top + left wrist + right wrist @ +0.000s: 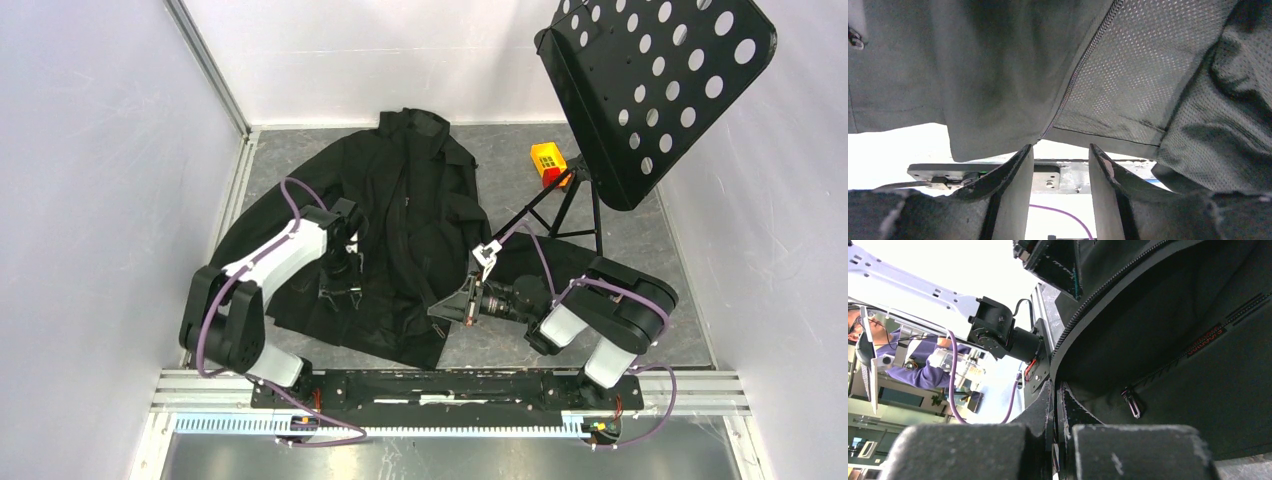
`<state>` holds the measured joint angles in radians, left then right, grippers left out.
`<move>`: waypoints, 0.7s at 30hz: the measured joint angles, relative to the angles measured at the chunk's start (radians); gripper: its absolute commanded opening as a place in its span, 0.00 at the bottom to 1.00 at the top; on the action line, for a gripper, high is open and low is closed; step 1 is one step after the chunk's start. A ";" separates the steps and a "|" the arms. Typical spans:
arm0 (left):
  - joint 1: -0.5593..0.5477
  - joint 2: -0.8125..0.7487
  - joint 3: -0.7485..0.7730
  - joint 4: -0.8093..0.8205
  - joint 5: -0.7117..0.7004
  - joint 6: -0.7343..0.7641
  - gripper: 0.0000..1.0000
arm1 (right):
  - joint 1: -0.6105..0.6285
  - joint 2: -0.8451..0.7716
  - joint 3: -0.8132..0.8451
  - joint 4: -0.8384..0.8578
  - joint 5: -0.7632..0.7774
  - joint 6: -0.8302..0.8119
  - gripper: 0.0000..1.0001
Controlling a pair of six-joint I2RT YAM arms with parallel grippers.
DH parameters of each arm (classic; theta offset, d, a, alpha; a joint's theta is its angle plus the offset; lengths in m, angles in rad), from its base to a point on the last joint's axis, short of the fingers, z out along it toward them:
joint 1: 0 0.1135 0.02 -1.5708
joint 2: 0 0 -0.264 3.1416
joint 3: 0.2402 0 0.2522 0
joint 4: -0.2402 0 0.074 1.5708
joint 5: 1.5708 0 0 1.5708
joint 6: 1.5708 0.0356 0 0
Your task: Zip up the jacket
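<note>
on table (500,150) | jacket (400,220) long axis near-far | collar (415,122) at far end

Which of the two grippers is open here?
The left gripper: its fingers stand apart by the jacket, while the right gripper is closed on the jacket's edge.

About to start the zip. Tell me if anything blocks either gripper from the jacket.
Nothing visible does. The left gripper is open with the jacket fabric directly ahead; the right gripper appears shut on its edge. The music stand stands off to the right.
</note>
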<state>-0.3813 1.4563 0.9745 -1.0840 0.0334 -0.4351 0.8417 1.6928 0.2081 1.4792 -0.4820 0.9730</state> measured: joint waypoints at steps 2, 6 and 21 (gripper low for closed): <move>-0.010 0.054 0.020 -0.007 -0.010 0.014 0.51 | -0.003 0.003 -0.002 0.000 -0.007 0.009 0.00; -0.025 0.150 0.060 -0.008 -0.045 0.039 0.56 | -0.005 0.003 -0.005 0.000 -0.010 0.015 0.00; -0.027 0.319 0.078 0.058 -0.150 0.080 0.22 | -0.006 0.002 -0.010 0.000 -0.012 0.018 0.00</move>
<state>-0.4084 1.7756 1.0523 -1.0264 -0.1165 -0.3553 0.8356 1.6951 0.1978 1.4796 -0.4938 0.9913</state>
